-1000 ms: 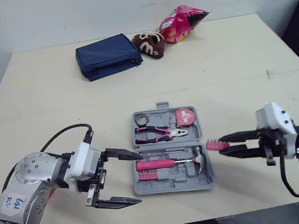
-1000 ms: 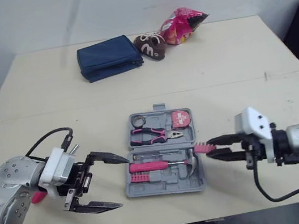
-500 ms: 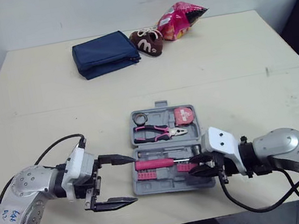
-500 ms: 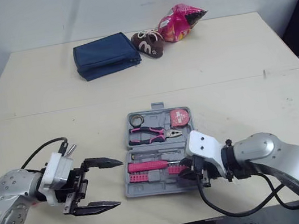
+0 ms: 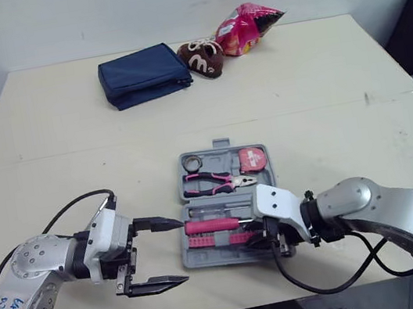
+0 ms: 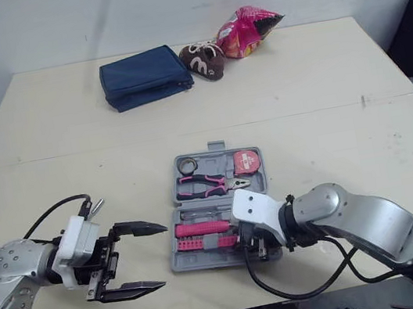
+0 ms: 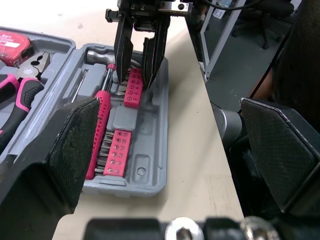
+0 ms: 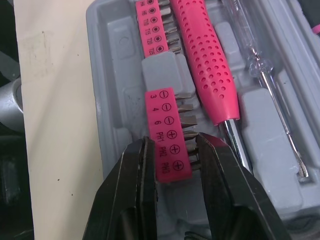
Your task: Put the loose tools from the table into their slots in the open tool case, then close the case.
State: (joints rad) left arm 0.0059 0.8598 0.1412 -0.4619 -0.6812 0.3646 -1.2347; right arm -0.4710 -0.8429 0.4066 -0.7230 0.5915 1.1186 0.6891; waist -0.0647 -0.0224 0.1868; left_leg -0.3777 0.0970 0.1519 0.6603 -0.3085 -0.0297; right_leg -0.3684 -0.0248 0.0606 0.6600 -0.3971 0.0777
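Observation:
The grey tool case lies open near the table's front edge. It holds pink pliers, a tape measure, a pink-handled hammer and a pink bit holder in the front row. My right gripper is shut on a second pink bit holder, which it holds down in the case's front row, right of the first one. My left gripper stands open just left of the case with nothing between its fingers.
At the far side of the table lie a blue pouch, a brown shoe-shaped toy and a pink snack bag. The case sits close to the table's front edge.
My right gripper has carried the pink bit holder from right of the case leftward and down into the case's front row. The left gripper stays open beside the case.

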